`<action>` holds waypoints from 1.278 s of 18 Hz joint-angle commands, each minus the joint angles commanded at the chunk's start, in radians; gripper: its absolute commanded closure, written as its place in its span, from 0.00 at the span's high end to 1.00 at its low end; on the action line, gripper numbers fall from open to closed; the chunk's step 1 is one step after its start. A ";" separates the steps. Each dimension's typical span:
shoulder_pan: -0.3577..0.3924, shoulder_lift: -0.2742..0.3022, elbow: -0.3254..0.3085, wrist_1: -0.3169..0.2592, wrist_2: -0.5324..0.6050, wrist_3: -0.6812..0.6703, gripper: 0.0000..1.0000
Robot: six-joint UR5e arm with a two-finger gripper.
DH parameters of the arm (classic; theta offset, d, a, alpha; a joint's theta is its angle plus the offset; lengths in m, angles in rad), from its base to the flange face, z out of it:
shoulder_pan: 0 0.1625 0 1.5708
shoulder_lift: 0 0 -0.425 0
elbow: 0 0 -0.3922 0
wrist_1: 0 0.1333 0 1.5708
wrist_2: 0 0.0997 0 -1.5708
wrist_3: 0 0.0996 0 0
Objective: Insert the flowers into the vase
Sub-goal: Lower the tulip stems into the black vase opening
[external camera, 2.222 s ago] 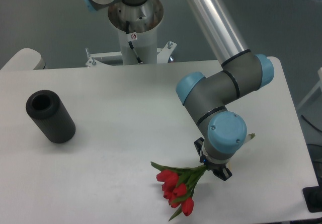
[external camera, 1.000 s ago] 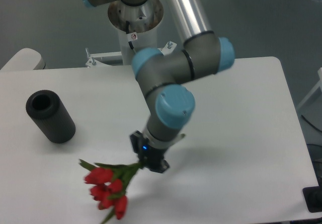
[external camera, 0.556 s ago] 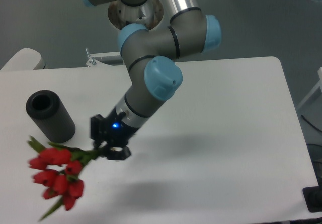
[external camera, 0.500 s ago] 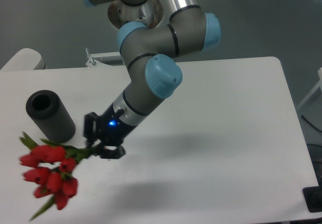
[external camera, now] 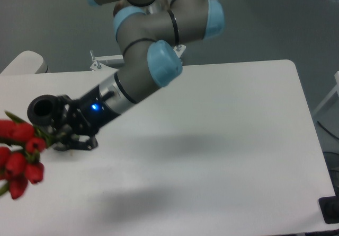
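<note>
We count one bunch of flowers (external camera: 18,154), one vase (external camera: 44,109) and one gripper (external camera: 62,133), all at the tabletop's (external camera: 228,140) left edge. Gripper is clamped on the stems, red buds hanging out to its left past the edge. The vase sits just behind the gripper, mostly hidden, only its hole end visible.
</note>
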 joint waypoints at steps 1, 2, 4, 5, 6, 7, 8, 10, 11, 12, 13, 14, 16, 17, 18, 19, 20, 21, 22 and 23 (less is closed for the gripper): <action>-0.002 0.012 -0.011 0.015 -0.008 0.003 0.03; -0.005 0.019 -0.017 0.040 -0.024 0.003 0.03; -0.011 0.025 -0.026 0.072 -0.084 -0.003 0.04; -0.018 0.044 -0.043 0.074 -0.100 0.001 0.04; -0.021 0.066 -0.070 0.077 -0.100 0.008 0.04; -0.023 0.080 -0.093 0.086 -0.101 0.021 0.04; -0.025 0.089 -0.127 0.103 -0.101 0.038 0.04; -0.025 0.117 -0.187 0.147 -0.103 0.072 0.04; -0.023 0.126 -0.205 0.160 -0.103 0.074 0.05; -0.025 0.132 -0.215 0.160 -0.103 0.078 0.05; -0.026 0.134 -0.216 0.160 -0.103 0.080 0.05; -0.035 0.132 -0.219 0.161 -0.103 0.081 0.05; -0.057 0.126 -0.227 0.166 -0.101 0.103 0.06; -0.060 0.120 -0.236 0.175 -0.101 0.123 0.06; -0.060 0.118 -0.247 0.184 -0.101 0.133 0.08; -0.060 0.118 -0.258 0.190 -0.101 0.144 0.08; -0.060 0.118 -0.270 0.195 -0.101 0.162 0.08; -0.060 0.120 -0.287 0.198 -0.101 0.193 0.09; -0.060 0.121 -0.301 0.199 -0.100 0.230 0.10; -0.060 0.121 -0.314 0.200 -0.101 0.257 0.11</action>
